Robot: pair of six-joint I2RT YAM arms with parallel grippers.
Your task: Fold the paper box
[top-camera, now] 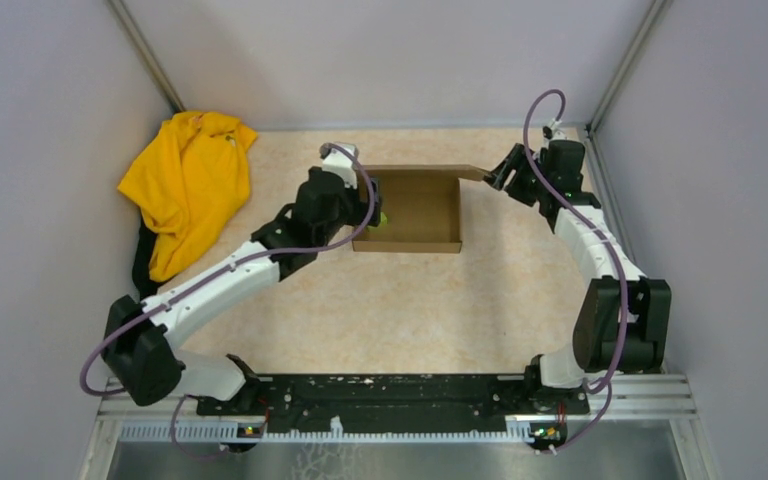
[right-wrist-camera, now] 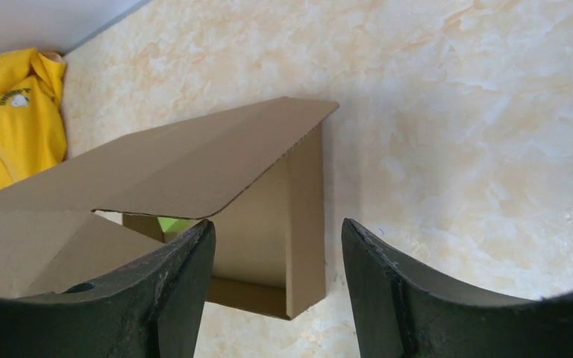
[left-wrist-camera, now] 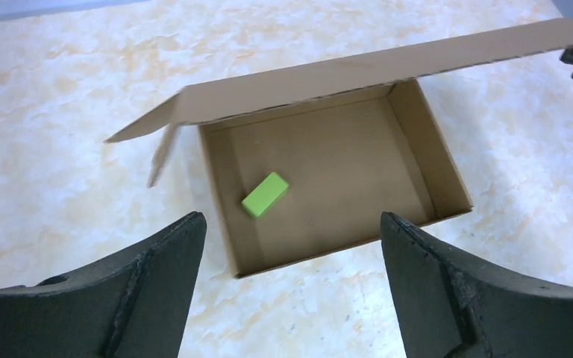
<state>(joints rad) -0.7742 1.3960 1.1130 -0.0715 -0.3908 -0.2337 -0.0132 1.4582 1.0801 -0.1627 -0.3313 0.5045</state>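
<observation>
Top view: the paper box sits just above the middle of the table, tray formed, lid raised along its far edge; my left gripper hangs at the box's left wall, released; my right gripper is at the lid's right corner; the yellow garment lies well clear, upper left.

Left wrist view: fingers wide apart, grasping nothing; a green block lies inside the tray; I judge the lid should come down squarely, its side tabs tucked inside the walls.

Right wrist view: jaws apart, nothing clamped; the lid's rounded corner overhangs my left finger, whether touching I cannot tell; bare tabletop fills the right, giving room to swing.
</observation>
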